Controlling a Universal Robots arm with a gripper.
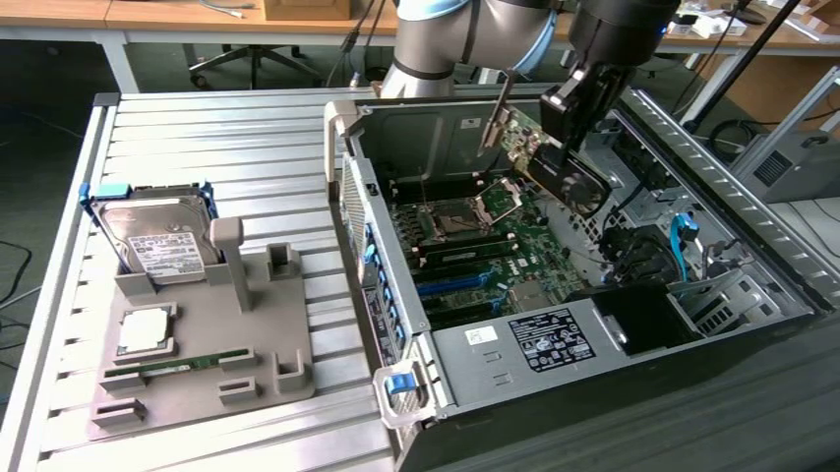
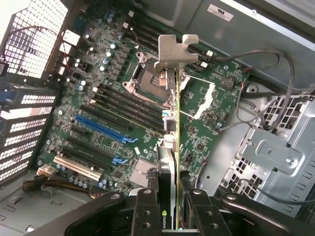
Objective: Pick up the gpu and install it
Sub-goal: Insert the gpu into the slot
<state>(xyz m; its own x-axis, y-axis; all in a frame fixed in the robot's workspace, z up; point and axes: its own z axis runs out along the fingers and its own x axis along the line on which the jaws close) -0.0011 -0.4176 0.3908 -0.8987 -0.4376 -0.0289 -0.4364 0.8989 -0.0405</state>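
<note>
Silver-grey arm point(image 1: 440, 39), blue joint cap point(image 1: 530, 57), black screw-studded end effector point(image 2: 170, 209)

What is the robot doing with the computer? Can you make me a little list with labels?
robot hand: the gripper is closed on a card, one finger on each side
thing held: the gpu, a dark card with a silver bracket at one end
where it is: inside the open computer case, over the green motherboard
plugged in: not yet, as far as shows
on the exterior view's left: a grey holder with a hard drive and a green memory stick
</note>
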